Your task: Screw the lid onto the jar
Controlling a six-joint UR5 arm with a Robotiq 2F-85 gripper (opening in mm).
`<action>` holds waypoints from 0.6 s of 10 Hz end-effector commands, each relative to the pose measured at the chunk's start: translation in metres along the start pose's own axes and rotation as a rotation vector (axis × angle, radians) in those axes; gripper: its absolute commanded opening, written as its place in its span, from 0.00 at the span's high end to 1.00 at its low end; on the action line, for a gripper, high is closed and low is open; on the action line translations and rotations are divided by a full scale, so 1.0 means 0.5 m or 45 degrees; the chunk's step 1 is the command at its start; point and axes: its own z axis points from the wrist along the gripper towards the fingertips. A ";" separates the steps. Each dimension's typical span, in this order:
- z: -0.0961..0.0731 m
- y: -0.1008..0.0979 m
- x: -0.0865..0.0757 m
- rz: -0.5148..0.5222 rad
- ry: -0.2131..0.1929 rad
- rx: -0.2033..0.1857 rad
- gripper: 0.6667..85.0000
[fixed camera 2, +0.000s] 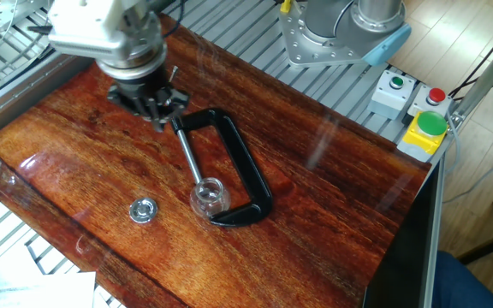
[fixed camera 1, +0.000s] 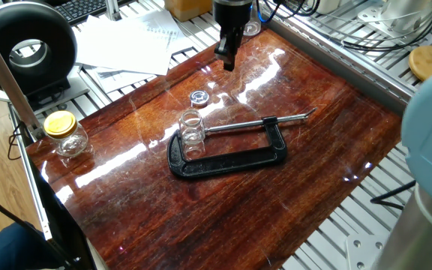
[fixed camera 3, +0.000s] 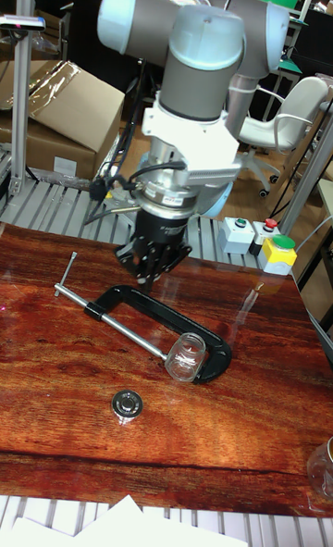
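The small clear jar (fixed camera 1: 191, 127) stands upright, held in the jaws of a black C-clamp (fixed camera 1: 231, 159) on the wooden table. It shows again as jar (fixed camera 2: 208, 196) and jar (fixed camera 3: 188, 357). The round silver lid (fixed camera 1: 199, 97) lies flat on the table just beyond the jar, also visible as lid (fixed camera 2: 144, 209) and lid (fixed camera 3: 126, 405). My gripper (fixed camera 1: 227, 61) hangs above the table's far part, well away from lid and jar. In the other views the gripper (fixed camera 2: 161, 120) (fixed camera 3: 147, 275) sits by the clamp's screw handle, fingers drawn together, holding nothing.
A rounder glass jar with a yellow lid (fixed camera 1: 64, 133) stands at the table's left corner. Loose papers (fixed camera 1: 126, 41) and a black ring-shaped device (fixed camera 1: 27, 46) lie beyond the left edge. A button box (fixed camera 2: 413, 107) sits off the table's side.
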 end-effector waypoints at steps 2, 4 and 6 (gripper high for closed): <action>0.000 -0.054 -0.015 -0.055 -0.028 0.074 0.99; -0.001 -0.043 -0.015 -0.043 -0.021 0.056 0.99; 0.007 -0.032 -0.016 -0.035 -0.014 0.041 0.99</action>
